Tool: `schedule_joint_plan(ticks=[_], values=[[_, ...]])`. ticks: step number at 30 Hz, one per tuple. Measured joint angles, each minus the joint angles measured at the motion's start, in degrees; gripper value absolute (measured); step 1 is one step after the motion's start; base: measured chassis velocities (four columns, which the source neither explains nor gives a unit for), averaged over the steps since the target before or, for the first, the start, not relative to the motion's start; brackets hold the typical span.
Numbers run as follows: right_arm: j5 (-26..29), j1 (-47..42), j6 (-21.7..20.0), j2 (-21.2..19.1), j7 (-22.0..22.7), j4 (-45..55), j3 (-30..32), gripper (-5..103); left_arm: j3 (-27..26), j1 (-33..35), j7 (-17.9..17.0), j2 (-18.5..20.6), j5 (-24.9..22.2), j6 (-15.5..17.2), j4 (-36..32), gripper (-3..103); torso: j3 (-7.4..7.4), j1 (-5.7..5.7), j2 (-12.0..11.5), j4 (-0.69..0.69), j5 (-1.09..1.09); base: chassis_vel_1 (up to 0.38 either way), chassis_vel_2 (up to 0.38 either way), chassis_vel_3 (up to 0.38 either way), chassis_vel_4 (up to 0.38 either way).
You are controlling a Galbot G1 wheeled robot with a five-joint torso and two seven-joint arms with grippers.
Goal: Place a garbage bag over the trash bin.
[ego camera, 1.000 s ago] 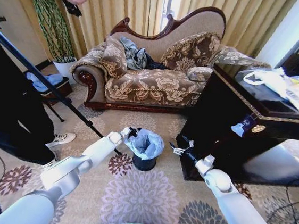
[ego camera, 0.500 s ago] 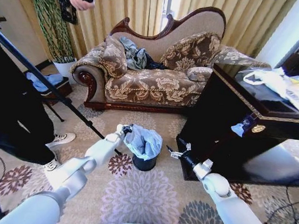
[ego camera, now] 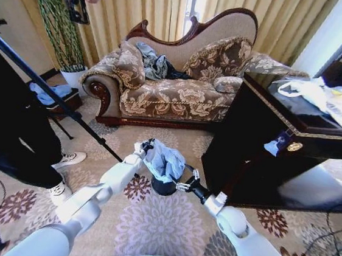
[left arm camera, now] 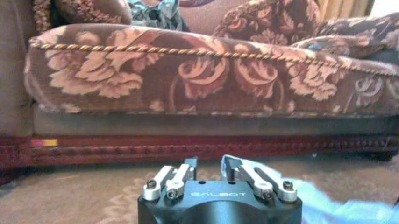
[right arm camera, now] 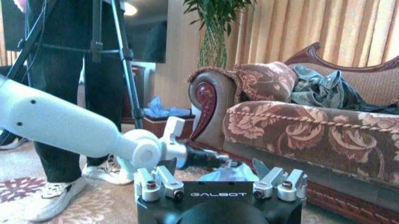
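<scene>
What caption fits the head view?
Both grippers, left and right, flank the garbage bag over the trash bin.

Pale blue garbage bag [ego camera: 164, 160], seemingly black trash bin [ego camera: 163, 187].

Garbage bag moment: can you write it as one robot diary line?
garbage bag: bunched atop trash bin | left gripper: at bag's edge | right gripper: open, beside bin
</scene>
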Motion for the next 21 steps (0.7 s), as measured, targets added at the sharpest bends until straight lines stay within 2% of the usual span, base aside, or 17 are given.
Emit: schedule_joint_plan(ticks=[2, 3, 7, 9, 10, 12, 13, 14, 15, 16, 18, 21], values=[[0.04, -0.15, -0.32, -0.17, 0.02, 0.34, -0.15, 80, -0.06, 0.99, 0.05, 0.39, -0.61, 1.18, -0.45, 41, 0.0, 0.0, 0.0, 0.01, 0.01, 0.0, 0.0, 0.0, 0.0], [0.04, -0.15, -0.32, -0.17, 0.02, 0.34, -0.15, 80, -0.06, 0.99, 0.05, 0.39, -0.61, 1.18, -0.45, 41, 0.0, 0.0, 0.0, 0.01, 0.01, 0.0, 0.0, 0.0, 0.0], [-0.3, -1.21, -0.4, -0.58, 0.23, 0.57, -0.2, 80, -1.41, 2.52, 0.1, 0.31, -2.96, 0.88, -1.52, 64, 0.0, 0.0, 0.0, -0.01, 0.0, 0.0, 0.0, 0.0, 0.0], [-0.66, -1.19, -0.51, -0.56, 0.69, 0.46, -0.21, 80, -1.43, 2.63, 0.12, 0.4, -3.53, 0.69, -1.83, 64, 0.0, 0.0, 0.0, -0.02, 0.0, 0.0, 0.0, 0.0, 0.0], [-1.06, -0.79, -0.87, -0.33, 1.46, 0.17, -0.56, 80, -1.47, 2.84, 0.17, 0.64, -4.76, 1.01, -2.75, 69, 0.0, 0.0, 0.0, -0.03, -0.02, 0.0, 0.0, 0.0, 0.0], [-2.25, 0.74, -2.01, 0.37, 3.3, -0.48, -1.91, 79, -1.66, 3.54, 0.02, 1.47, -8.41, 3.45, -5.81, 80, 0.0, 0.0, 0.0, -0.02, -0.01, 0.0, 0.0, 0.0, 0.0], [-2.25, 0.74, -2.01, 0.37, 3.3, -0.48, -1.91, 79, -1.66, 3.54, 0.02, 1.47, -8.41, 3.45, -5.81, 80, 0.0, 0.0, 0.0, -0.02, -0.01, 0.0, 0.0, 0.0, 0.0], [-3.06, 2.55, -3.24, 0.98, 4.81, -1.31, -3.46, 77, -1.82, 4.08, -0.53, 2.27, -12.07, 5.65, -7.98, 85, 0.0, 0.0, 0.0, -0.02, 0.0, 0.0, 0.0, 0.0, 0.0], [-3.45, 4.03, -4.13, 1.36, 5.6, -1.96, -4.66, 74, -2.06, 4.29, -1.16, 2.6, -13.56, 6.58, -8.65, 90, 0.0, -0.01, 0.0, -0.01, 0.01, 0.0, 0.0, 0.0, 0.0], [-3.45, 4.03, -4.13, 1.36, 5.6, -1.96, -4.66, 74, -2.06, 4.29, -1.16, 2.6, -13.56, 6.58, -8.65, 90, 0.0, -0.01, 0.0, -0.01, 0.01, 0.0, 0.0, 0.0, 0.0], [-4.19, 7.13, -5.7, 1.83, 6.09, -3.37, -7.17, 70, -3.09, 4.59, -3.08, 3.0, -14.94, 7.25, -8.92, 98, 0.0, 0.0, 0.0, 0.0, 0.0, 0.0, 0.0, 0.0, 0.0], [-4.44, 9.66, -6.47, 2.15, 6.07, -4.4, -9.12, 68, -3.82, 4.72, -4.5, 3.12, -16.36, 6.89, -8.64, 100, 0.0, 0.0, 0.0, 0.0, -0.01, 0.0, 0.0, 0.0, 0.0]])
